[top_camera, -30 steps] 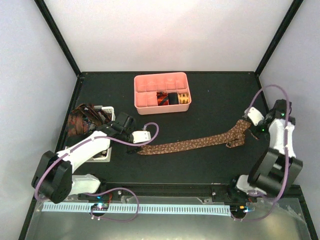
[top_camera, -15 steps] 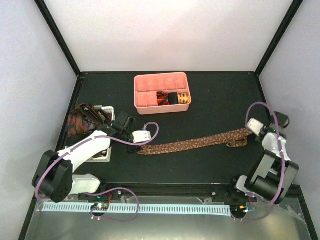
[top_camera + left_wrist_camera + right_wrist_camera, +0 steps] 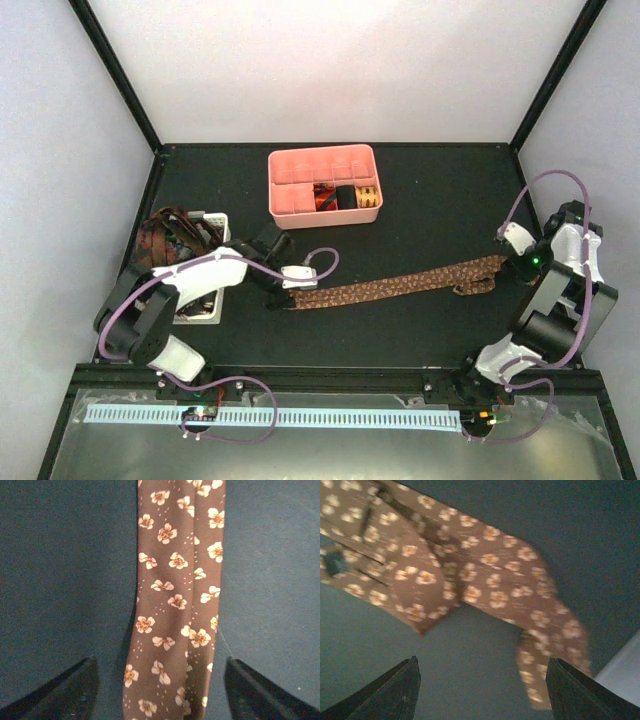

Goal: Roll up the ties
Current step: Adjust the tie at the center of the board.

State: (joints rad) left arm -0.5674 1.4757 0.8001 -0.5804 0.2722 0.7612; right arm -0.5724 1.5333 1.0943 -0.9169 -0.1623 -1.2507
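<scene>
Brown tie (image 3: 400, 285) lies flat, left claw (image 3: 160, 659) wide astride it, right claw (image 3: 482, 660) wide, pink tray (image 3: 290, 202) beyond.

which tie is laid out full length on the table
The brown flowered tie, stretched across the table. The red-orange, black and gold ones sit rolled in the pink tray; others are bunched at the white basket.

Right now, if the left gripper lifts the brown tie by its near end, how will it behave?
Probably floppy: the brown tie lies flat and its far end is folded, so it should drape and trail. Likely light, thin fabric. It may slide on the smooth table.
</scene>
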